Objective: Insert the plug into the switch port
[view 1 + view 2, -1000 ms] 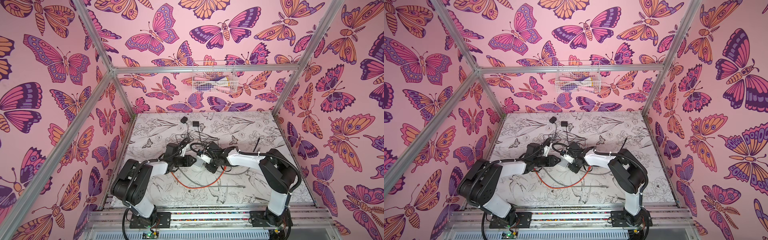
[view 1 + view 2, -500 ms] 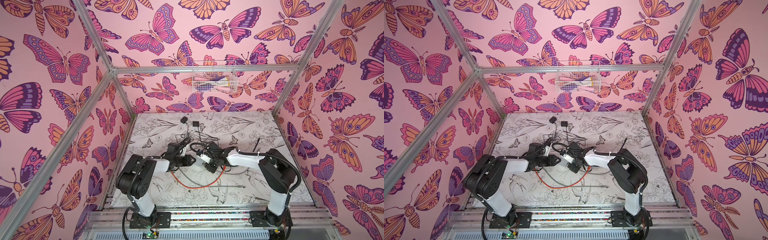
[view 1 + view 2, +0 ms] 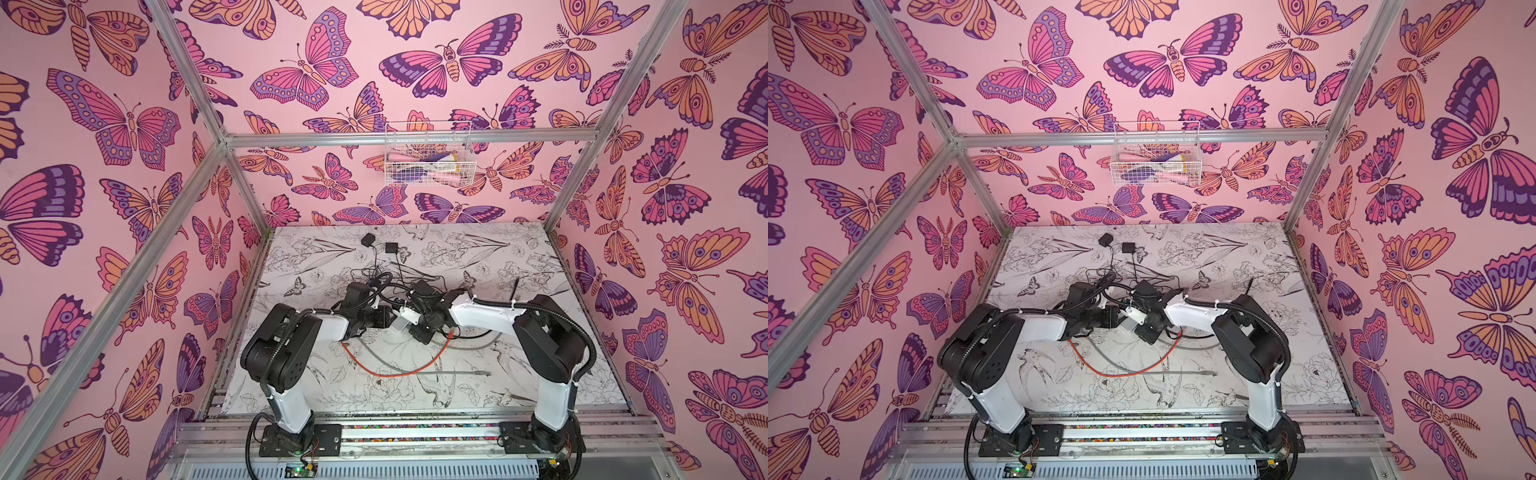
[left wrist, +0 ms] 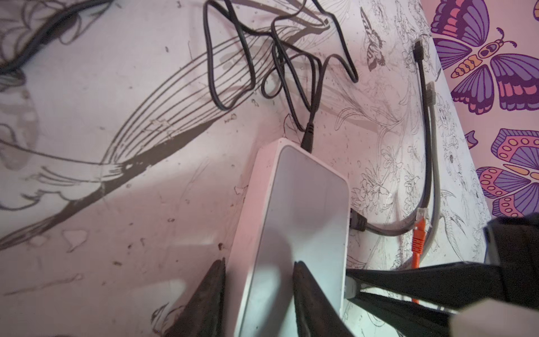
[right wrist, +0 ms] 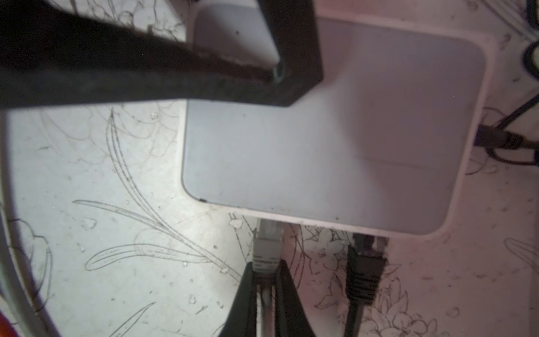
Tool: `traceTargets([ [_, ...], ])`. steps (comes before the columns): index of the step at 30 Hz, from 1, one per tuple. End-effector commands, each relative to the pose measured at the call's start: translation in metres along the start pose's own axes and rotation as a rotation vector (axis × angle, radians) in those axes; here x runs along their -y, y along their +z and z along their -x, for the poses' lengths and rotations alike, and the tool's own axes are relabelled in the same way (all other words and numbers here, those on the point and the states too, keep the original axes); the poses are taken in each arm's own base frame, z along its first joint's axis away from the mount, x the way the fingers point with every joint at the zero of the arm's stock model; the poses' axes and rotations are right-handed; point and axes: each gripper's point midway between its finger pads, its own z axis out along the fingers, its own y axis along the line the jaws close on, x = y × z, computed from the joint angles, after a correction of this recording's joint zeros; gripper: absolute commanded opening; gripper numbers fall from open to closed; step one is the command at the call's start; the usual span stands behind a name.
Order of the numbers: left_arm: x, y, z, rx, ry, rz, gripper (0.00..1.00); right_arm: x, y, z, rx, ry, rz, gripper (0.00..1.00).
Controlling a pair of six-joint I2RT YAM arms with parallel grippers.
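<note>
The white switch point(image 4: 309, 204) lies on the flower-print table, in the middle in both top views point(image 3: 397, 324). My left gripper point(image 4: 259, 270) is part open at one end of it, one finger on its top face and one against its side. My right gripper point(image 5: 266, 267) is shut on the grey plug point(image 5: 267, 251) just behind its boot. The plug's clear tip sits at the port edge on the switch's long side point(image 5: 320, 216); how deep it sits is hidden. A black plug point(image 5: 364, 262) sits in the neighbouring port.
An orange cable point(image 3: 386, 374) and its plug point(image 4: 420, 233) lie loose on the table beside the switch. A black power lead point(image 4: 307, 137) enters the switch's far end from a tangle of cords. Two black adapters point(image 3: 368, 240) lie further back. A wire basket point(image 3: 428, 156) hangs on the back wall.
The left arm's elbow has swung a little to the right. Both grippers have stayed at the switch with their openings unchanged.
</note>
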Motion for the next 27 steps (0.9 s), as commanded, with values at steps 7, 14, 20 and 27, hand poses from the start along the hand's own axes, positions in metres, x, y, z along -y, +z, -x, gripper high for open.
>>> traceTargets([
  [7,0.034,0.011,-0.056,-0.217,0.008,-0.135,0.39,-0.006,0.013,0.067,0.194,-0.07,0.051,0.0],
  [14,0.034,0.011,-0.054,-0.218,0.019,-0.133,0.38,-0.006,0.015,0.06,0.183,-0.075,0.05,0.0],
  [20,0.035,0.013,-0.053,-0.22,0.017,-0.139,0.38,-0.007,0.016,0.063,0.19,-0.081,0.053,0.0],
  [27,0.036,0.01,-0.053,-0.217,0.022,-0.142,0.38,-0.002,0.014,0.069,0.2,-0.077,0.039,0.0],
])
